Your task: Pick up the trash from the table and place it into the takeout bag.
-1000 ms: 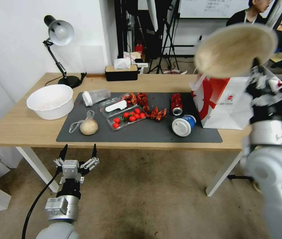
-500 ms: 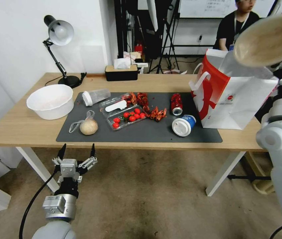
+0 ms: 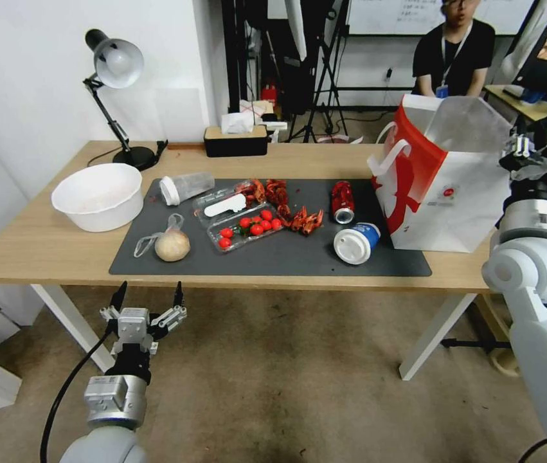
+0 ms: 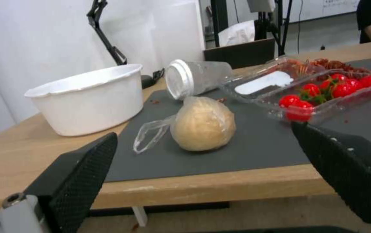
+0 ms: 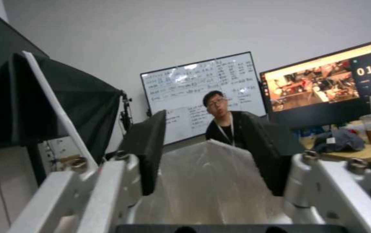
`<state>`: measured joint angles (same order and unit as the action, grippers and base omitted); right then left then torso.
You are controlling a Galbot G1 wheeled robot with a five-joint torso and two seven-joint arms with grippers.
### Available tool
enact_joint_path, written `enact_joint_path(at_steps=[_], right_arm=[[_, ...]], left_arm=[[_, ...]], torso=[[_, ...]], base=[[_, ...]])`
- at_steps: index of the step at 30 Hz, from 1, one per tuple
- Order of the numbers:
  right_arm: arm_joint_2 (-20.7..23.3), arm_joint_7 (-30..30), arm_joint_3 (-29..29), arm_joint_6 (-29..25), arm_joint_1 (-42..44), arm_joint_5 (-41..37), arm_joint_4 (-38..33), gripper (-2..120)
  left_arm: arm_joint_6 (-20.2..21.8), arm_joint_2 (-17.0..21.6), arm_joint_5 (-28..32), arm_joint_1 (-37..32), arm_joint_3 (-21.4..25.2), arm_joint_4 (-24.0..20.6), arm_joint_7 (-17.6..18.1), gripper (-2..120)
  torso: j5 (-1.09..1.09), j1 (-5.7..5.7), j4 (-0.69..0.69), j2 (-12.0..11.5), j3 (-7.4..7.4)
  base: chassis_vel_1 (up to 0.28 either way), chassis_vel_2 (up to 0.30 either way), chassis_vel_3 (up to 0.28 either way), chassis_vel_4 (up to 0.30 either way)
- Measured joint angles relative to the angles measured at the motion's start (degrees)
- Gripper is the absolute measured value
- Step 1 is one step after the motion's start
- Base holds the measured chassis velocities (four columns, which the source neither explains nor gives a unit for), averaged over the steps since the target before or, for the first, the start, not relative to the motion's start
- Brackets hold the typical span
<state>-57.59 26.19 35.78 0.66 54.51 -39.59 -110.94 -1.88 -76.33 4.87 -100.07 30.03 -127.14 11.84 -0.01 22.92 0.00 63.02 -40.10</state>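
Left gripper (image 3: pixel 147 294) held in front of table (image 3: pixel 42 247) edge, above table height, fingers spread, empty — bagged bun (image 3: pixel 171 245) at its 12 o'clock, nearest trash. Right gripper (image 5: pixel 207 152) released, beside takeout bag (image 3: pixel 453 206) — farther off.

Bright, even indoor light with soft shadows; head view bends at its edges, both wrist views look soft.

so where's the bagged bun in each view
Head view: bun on the mat's near-left part, just ahead of the open left gripper.
Left wrist view: bun centre frame, between the jaws.
Right wrist view: not in it.
Shared landmark: white bowl, beside the bun in both.
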Motion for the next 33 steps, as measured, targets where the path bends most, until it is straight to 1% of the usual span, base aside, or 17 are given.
enact_joint_path(at_steps=[3, 4, 5, 7, 9, 11, 12, 13, 16, 17, 22, 24, 26, 28, 29, 32, 33], right_arm=[[0.03, -0.15, 0.01, 0.09, 0.10, -0.27, -0.44, 65], [0.03, -0.15, 0.01, 0.09, 0.10, -0.27, -0.44, 65], [0.02, -0.48, 0.01, 0.09, 0.22, -0.48, -0.88, 68], [0.19, -1.18, 0.01, 0.00, 0.43, -0.89, -1.46, 80], [0.34, -1.43, 0.01, -0.09, 0.49, -0.95, -1.63, 82], [0.62, -2.31, -0.02, -0.51, 0.84, -1.31, -2.48, 92], [0.62, -2.31, -0.02, -0.51, 0.84, -1.31, -2.48, 92], [0.62, -2.59, -0.02, -0.63, 1.05, -1.46, -2.87, 97], [0.15, -4.69, 0.09, -0.82, 3.72, -2.82, -6.82, 100], [0.15, -4.69, 0.09, -0.82, 3.72, -2.82, -6.82, 100], [-1.40, -6.16, 0.16, 0.36, 10.47, -3.40, -13.25, 100], [-2.36, -8.53, 0.24, 0.58, 14.73, -0.57, -15.36, 100], [-2.53, -9.07, 0.30, 0.58, 15.63, 0.33, -15.72, 100], [-3.33, -10.75, 0.43, 0.56, 20.86, 5.70, -17.66, 100], [-3.33, -10.75, 0.43, 0.56, 20.86, 5.70, -17.66, 100], [-5.72, -11.96, 0.35, -0.98, 30.88, 13.72, -19.18, 100], [-5.72, -11.96, 0.35, -0.98, 30.88, 13.72, -19.18, 100]], left_arm=[[0.05, 0.07, 0.05, 0.07, -0.04, -0.03, 0.00, 100], [0.05, 0.07, 0.05, 0.07, -0.04, -0.03, 0.00, 100], [-0.01, 0.12, 0.22, 0.22, -0.02, -0.03, 0.01, 100], [-0.19, 0.19, 0.55, 0.37, 0.02, -0.04, 0.01, 100], [-0.41, 0.19, 0.61, 0.40, 0.02, -0.02, 0.00, 100], [-0.96, 0.15, 0.72, 0.41, 0.05, 0.18, 0.00, 100], [-0.96, 0.15, 0.72, 0.41, 0.05, 0.18, 0.00, 100], [-1.08, 0.14, 0.78, 0.38, 0.05, 0.20, 0.01, 100], [-1.45, 0.24, 1.14, 0.23, 0.16, 0.19, 0.00, 100], [-1.45, 0.24, 1.14, 0.23, 0.16, 0.19, 0.00, 100], [-1.47, 0.33, 1.41, 0.11, 0.22, 0.03, -0.05, 100], [-1.60, 0.08, 1.40, -0.02, 0.10, 0.03, -0.15, 100], [-1.65, 0.02, 1.39, -0.05, 0.08, 0.03, -0.17, 100], [-2.06, -0.30, 1.33, -0.23, 0.04, -0.02, -0.27, 100], [-2.06, -0.30, 1.33, -0.23, 0.04, -0.02, -0.27, 100], [-2.93, -0.77, 1.31, -0.29, 0.26, 0.20, -0.99, 100], [-2.93, -0.77, 1.31, -0.29, 0.26, 0.20, -0.99, 100]], torso=[[0.01, 0.00, 0.00, 0.00, 0.00], [0.01, 0.00, 0.00, 0.00, 0.00], [0.00, 0.00, 0.00, 0.00, 0.00], [0.01, 0.00, 0.00, 0.00, 0.00], [0.00, 0.00, 0.00, 0.00, 0.00], [0.00, 0.00, 0.00, 0.00, 0.00], [0.00, 0.00, 0.00, 0.00, 0.00], [0.00, 0.00, 0.00, 0.00, 0.00], [0.00, 0.00, 0.01, 0.00, 0.00], [0.00, 0.00, 0.01, 0.00, 0.00], [0.00, 0.00, 0.00, 0.01, 0.00], [0.01, 0.00, -0.01, 0.00, 0.00], [0.01, 0.00, -0.01, 0.01, 0.01], [0.01, 0.00, 0.01, 0.01, 0.01], [0.01, 0.00, 0.01, 0.01, 0.01], [0.00, 0.00, -0.01, 0.01, 0.01], [0.00, 0.00, -0.01, 0.01, 0.01]], base=[[0.000, 0.000, 0.000, 0.000], [0.000, 0.000, 0.000, 0.000], [0.000, 0.000, 0.000, 0.000], [0.000, 0.000, 0.000, 0.000], [0.000, 0.000, 0.000, 0.000], [0.000, 0.000, 0.000, 0.000], [0.000, 0.000, 0.000, 0.000], [0.000, 0.000, 0.000, 0.000], [0.000, 0.000, 0.000, 0.000], [0.000, 0.000, 0.000, 0.000], [0.000, 0.000, 0.000, 0.000], [0.000, 0.000, 0.000, 0.000], [0.000, 0.000, 0.000, 0.000], [0.000, 0.000, 0.000, 0.000], [0.000, 0.000, 0.000, 0.000], [0.000, 0.000, 0.000, 0.000], [0.000, 0.000, 0.000, 0.000]])
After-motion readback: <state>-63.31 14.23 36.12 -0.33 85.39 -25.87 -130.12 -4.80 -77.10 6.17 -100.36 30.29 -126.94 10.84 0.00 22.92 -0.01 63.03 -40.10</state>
